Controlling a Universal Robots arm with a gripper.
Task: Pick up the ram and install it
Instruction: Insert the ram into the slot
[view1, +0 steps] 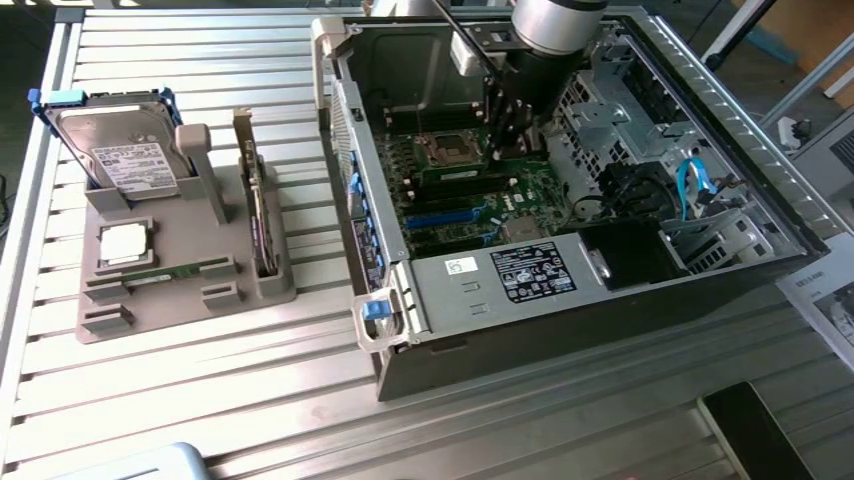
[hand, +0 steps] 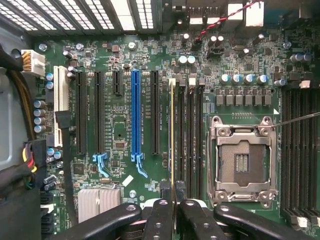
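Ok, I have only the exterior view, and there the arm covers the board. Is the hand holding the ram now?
Observer: Yes. In the wrist view the hand is shut on the ram, which is seen edge-on.
Operator: Where exactly is it?
Observer: It stands in line with the black memory slots, on their side nearest the blue slot. I cannot tell if it is seated.
Operator: And beside these slots?
Observer: On their other side, the processor socket is empty, with its contacts bare.
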